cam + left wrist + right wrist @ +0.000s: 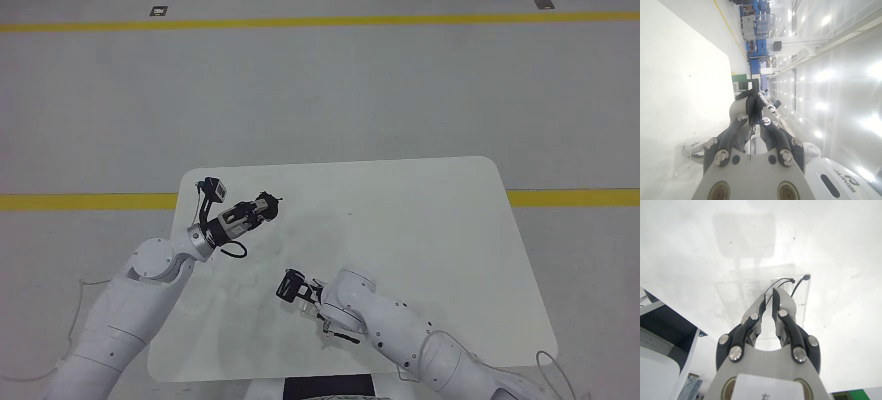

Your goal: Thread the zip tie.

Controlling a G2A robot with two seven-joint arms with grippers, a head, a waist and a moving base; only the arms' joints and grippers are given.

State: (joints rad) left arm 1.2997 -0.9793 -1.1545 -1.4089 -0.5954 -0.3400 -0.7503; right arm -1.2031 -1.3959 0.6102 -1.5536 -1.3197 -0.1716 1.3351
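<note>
My left gripper [268, 206] is held above the white table [420, 230] near its far left corner. In the left wrist view its fingers [751, 106] are shut on a thin black zip tie [751, 133] whose strand runs back between them. My right gripper [769, 294] hovers over a clear plastic box [745, 289] near the table's front edge, also seen as the right gripper [291, 285] from above. It is narrowly open, and the tail of a second black zip tie [780, 281] passes between its pads. A third zip tie [800, 280] lies beside it in the box.
The table's right half is bare white surface. Its front edge [687, 321] lies close beside the right gripper. Yellow floor lines [560, 197] run beyond the table.
</note>
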